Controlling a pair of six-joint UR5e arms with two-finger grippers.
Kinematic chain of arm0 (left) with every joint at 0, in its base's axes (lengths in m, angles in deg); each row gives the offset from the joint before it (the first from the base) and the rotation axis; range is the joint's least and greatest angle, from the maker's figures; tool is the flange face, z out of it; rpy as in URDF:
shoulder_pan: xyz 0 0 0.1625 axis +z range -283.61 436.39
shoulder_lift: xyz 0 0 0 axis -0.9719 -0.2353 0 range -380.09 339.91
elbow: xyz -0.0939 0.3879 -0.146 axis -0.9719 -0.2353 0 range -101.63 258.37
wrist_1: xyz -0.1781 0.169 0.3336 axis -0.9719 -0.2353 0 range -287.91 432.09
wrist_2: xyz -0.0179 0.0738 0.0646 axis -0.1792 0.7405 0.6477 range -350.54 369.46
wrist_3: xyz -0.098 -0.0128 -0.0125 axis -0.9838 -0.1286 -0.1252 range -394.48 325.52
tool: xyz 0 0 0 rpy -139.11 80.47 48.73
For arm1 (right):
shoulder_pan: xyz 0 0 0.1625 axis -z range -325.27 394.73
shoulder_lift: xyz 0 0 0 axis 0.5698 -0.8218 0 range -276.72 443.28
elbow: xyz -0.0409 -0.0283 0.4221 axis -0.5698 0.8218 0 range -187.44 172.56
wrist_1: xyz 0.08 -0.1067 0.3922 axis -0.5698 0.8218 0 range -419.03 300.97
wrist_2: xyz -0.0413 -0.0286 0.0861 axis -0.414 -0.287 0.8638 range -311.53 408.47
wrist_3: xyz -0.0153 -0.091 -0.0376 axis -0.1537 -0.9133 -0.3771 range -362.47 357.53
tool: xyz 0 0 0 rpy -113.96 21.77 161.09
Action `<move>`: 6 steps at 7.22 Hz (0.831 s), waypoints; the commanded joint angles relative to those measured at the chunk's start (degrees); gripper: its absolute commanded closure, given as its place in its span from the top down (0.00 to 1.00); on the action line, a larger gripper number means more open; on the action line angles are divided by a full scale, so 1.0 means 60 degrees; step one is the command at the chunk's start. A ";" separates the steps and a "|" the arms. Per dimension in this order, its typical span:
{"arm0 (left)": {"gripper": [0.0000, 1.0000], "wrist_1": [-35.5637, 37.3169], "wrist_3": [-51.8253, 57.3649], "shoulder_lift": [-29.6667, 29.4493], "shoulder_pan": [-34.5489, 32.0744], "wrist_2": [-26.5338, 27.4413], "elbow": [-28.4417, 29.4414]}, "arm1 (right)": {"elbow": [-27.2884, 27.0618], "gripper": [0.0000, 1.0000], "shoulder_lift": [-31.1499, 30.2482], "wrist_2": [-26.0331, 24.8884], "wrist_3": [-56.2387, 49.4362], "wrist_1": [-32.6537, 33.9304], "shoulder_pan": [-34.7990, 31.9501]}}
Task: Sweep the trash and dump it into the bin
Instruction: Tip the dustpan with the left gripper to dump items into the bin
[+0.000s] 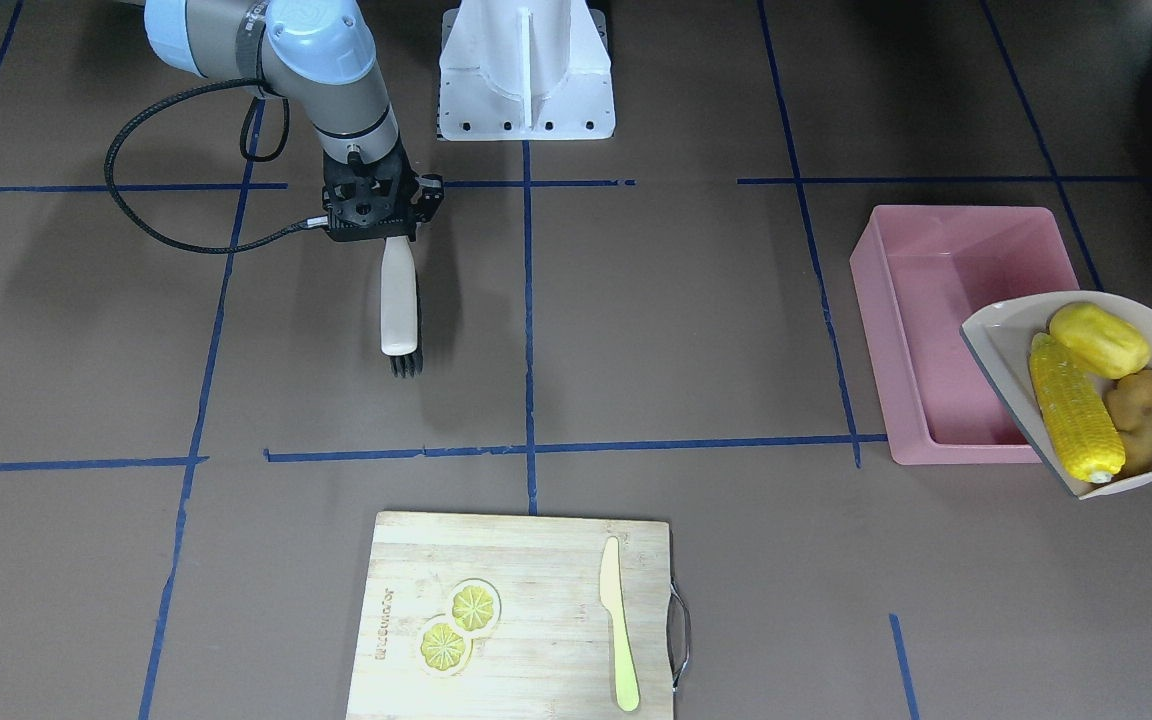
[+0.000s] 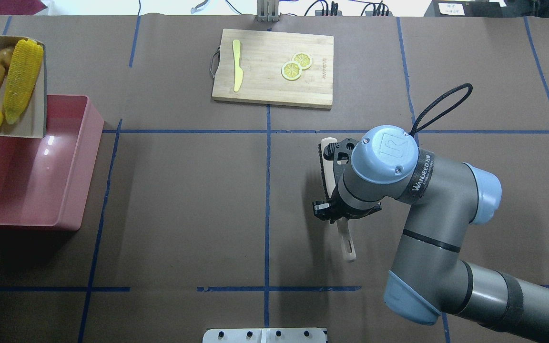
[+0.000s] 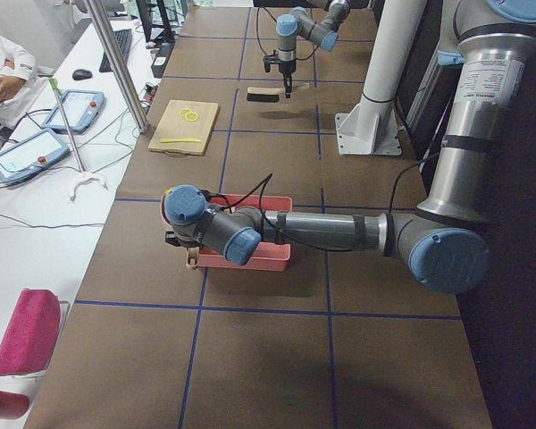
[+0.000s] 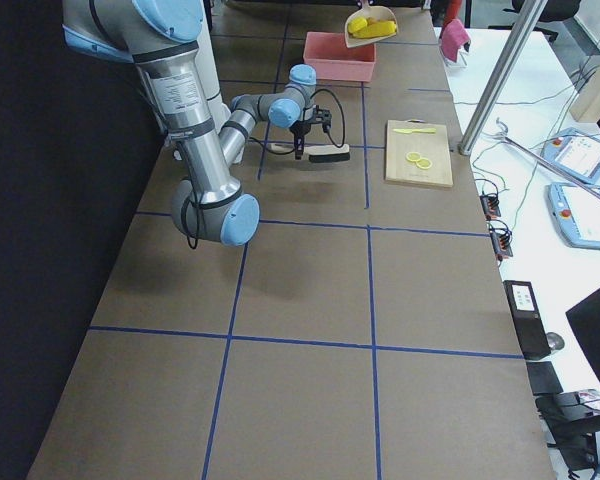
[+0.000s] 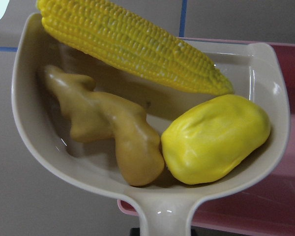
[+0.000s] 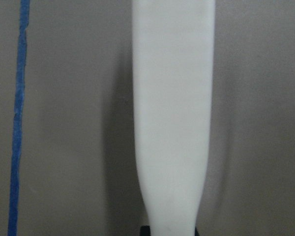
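Observation:
The trash lies in a beige dustpan (image 1: 996,335): a corn cob (image 1: 1076,420), a yellow potato-like piece (image 1: 1099,340) and a tan ginger root (image 1: 1141,415). The dustpan hangs in the air over one end of the pink bin (image 1: 936,300). My left gripper (image 3: 188,243) is shut on its handle and barely shows. In the left wrist view, the ginger (image 5: 108,128) and potato piece (image 5: 216,137) lie by the pan's back wall, the corn near the open front lip. My right gripper (image 1: 383,232) is shut on the handle of a beige brush (image 1: 399,300) with black bristles, low over the table.
A wooden cutting board (image 1: 516,680) with two lemon slices (image 1: 458,625) and a pale knife (image 1: 618,620) lies at the table edge far from the robot. The white robot base (image 1: 526,80) stands at the near edge. Bare brown table lies between brush and bin.

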 commanded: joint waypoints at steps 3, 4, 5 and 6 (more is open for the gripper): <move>0.00 0.0469 0.2380 -0.0020 -0.0003 0.1040 -0.0201 | -0.0017 0.00 0.0021 0.0000 0.0027 -0.0014 0.0006; 0.00 0.0469 0.2399 -0.0020 0.0012 0.1069 -0.0361 | -0.0032 0.00 0.0021 0.0000 0.0056 -0.0014 0.0006; 0.00 0.0599 0.2355 -0.0020 0.0041 0.1069 -0.0363 | -0.0032 0.00 0.0021 0.0014 0.0056 -0.0014 0.0006; 0.00 0.1674 0.2355 -0.0122 0.0143 0.1098 -0.0392 | -0.0017 0.00 0.0021 0.0015 0.0056 -0.0014 0.0006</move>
